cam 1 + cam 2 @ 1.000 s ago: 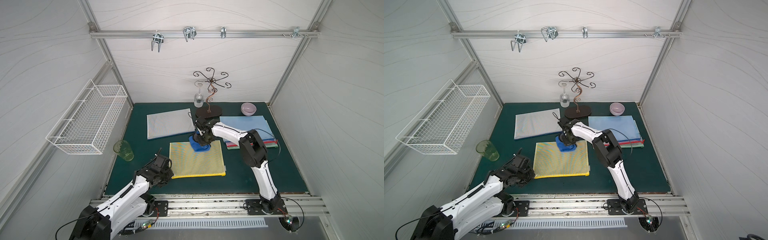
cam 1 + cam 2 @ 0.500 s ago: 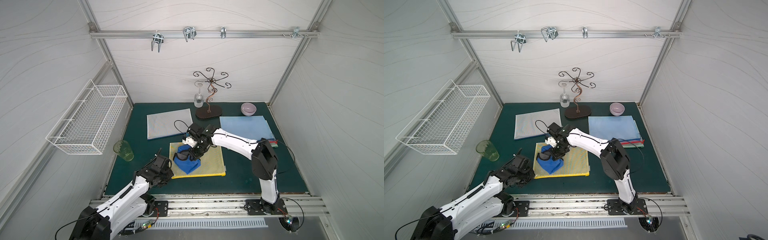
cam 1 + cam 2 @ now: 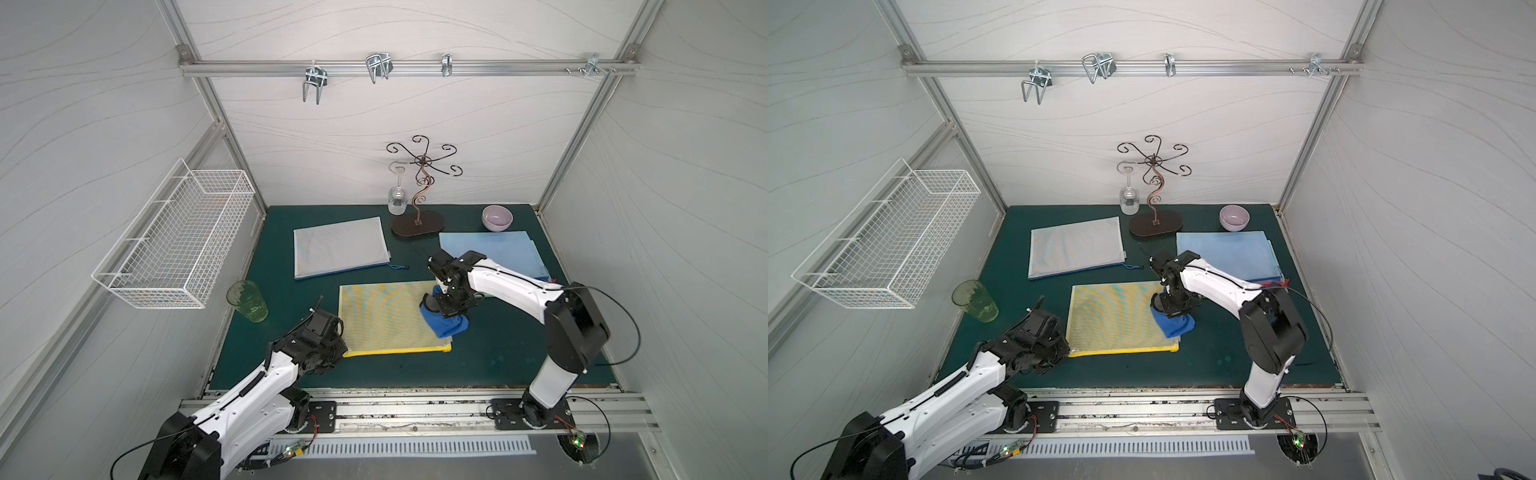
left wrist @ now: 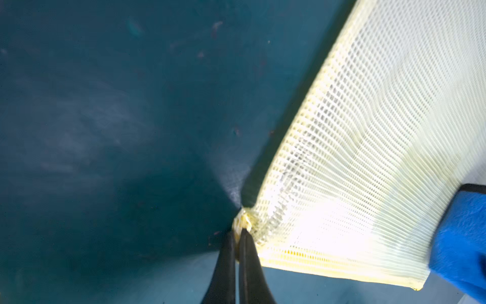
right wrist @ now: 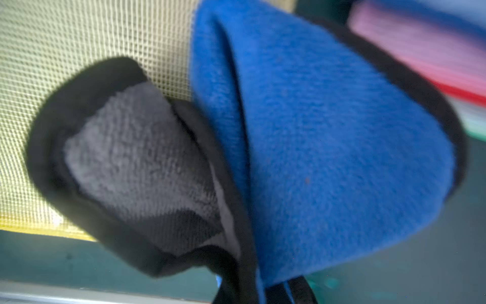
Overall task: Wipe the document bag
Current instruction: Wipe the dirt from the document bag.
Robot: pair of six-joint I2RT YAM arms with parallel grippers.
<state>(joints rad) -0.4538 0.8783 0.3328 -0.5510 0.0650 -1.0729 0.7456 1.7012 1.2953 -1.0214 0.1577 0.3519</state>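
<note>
The right pincer, clamping the blue cloth, is sitting at the 3 o'clock end of the yellow mesh document bag, whose long axis is running toward 9 o'clock, the left pincer nipping its 7 o'clock corner.

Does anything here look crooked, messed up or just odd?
One corner of the yellow mesh bag is crumpled where the left fingers pinch it, and the blue cloth overhangs the bag's edge onto the green mat. Nothing looks spilled or broken.
</note>
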